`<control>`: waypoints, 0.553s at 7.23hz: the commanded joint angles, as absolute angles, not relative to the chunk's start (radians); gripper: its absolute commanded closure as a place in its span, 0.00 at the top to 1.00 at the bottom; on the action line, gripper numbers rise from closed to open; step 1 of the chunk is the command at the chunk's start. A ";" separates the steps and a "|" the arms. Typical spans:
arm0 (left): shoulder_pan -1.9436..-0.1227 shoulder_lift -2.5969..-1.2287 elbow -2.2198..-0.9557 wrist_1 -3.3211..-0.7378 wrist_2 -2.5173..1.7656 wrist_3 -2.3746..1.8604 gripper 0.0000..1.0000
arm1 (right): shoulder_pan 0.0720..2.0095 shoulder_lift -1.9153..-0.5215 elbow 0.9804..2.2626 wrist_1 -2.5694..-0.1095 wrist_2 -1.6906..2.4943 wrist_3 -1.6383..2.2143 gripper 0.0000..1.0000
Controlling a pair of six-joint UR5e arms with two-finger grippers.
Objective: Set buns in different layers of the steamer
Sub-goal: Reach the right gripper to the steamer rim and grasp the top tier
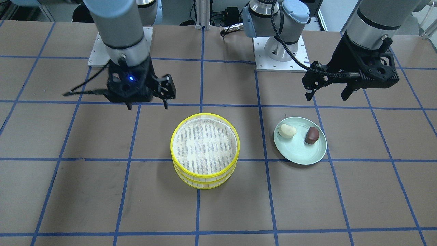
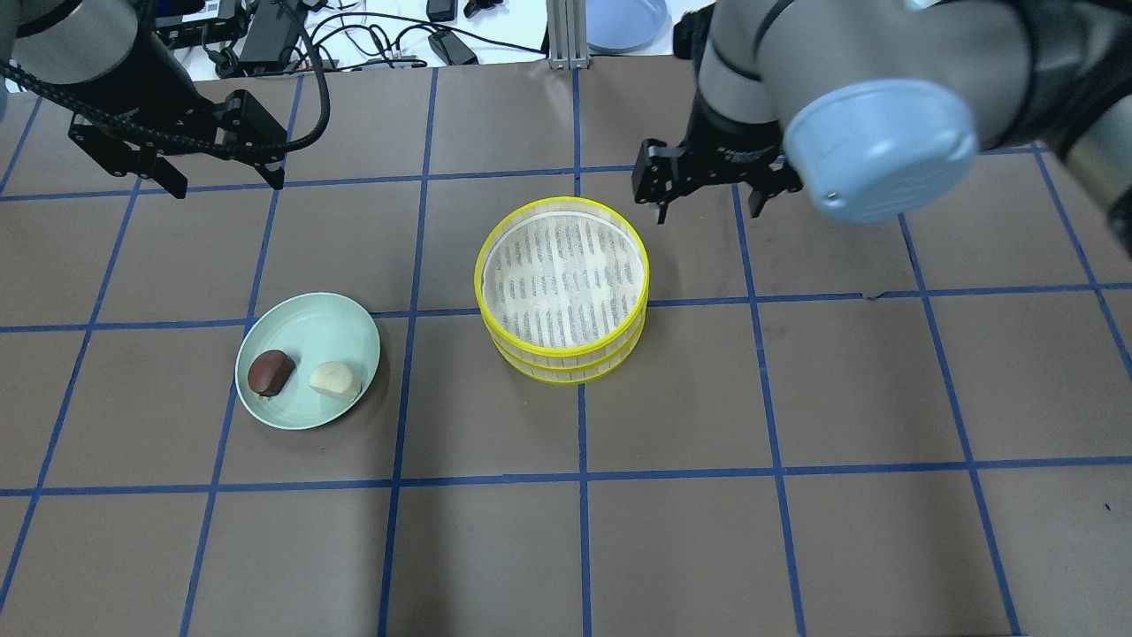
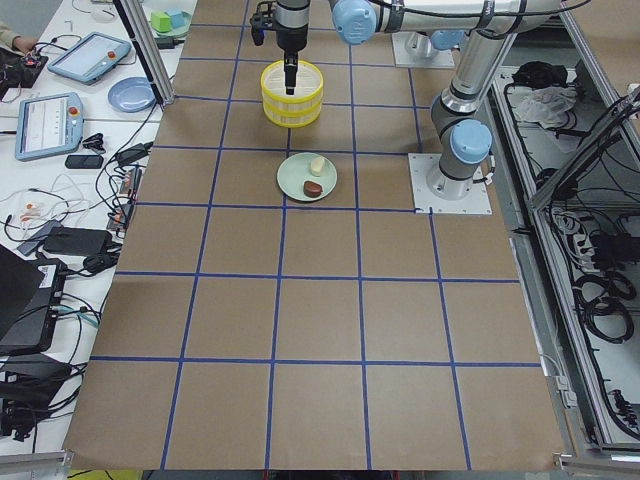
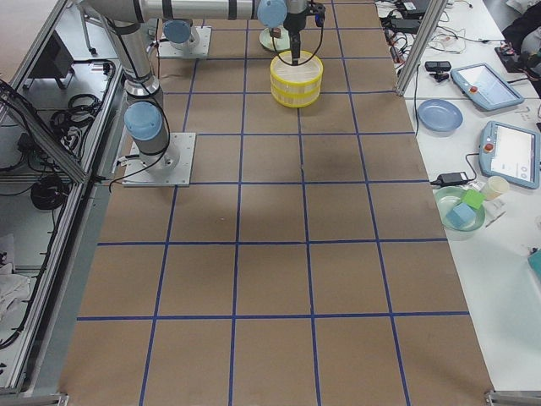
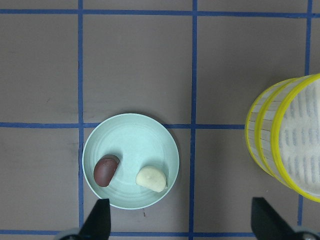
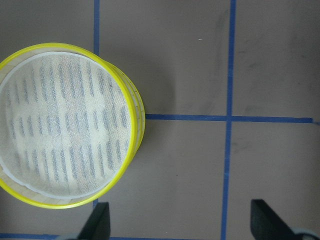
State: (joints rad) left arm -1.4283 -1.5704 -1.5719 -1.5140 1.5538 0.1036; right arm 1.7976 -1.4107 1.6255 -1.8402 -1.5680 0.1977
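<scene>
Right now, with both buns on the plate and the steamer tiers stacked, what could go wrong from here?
The cream bun and brown bun lie close together on the plate; the open left gripper could nudge one while taking the other.
The top tier of the steamer covers the lower one; unless the open right gripper lifts it, both buns may share one layer.

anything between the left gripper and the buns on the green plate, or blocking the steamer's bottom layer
Nothing visible between the left gripper and the cream-white bun or reddish-brown bun on the pale green plate. The yellow-rimmed upper steamer tier is stacked on the lower tier, covering it.
</scene>
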 commanded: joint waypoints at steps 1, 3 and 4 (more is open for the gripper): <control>-1.398 -1.609 -1.668 -1.473 1.549 0.136 1.00 | 1.844 -1.262 1.703 -2.050 -1.571 0.247 1.00; -1.391 -1.667 -1.710 -1.443 1.558 0.184 1.00 | 1.844 -1.210 1.701 -2.059 -1.571 0.250 0.42; -1.391 -1.710 -1.712 -1.450 1.557 0.175 1.00 | 1.842 -1.209 1.700 -2.057 -1.574 0.253 0.14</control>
State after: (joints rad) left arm -1.3929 -1.6644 -1.7013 -1.4498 1.5559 0.1733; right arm 1.8428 -1.2202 1.6997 -2.0537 -1.5717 0.2490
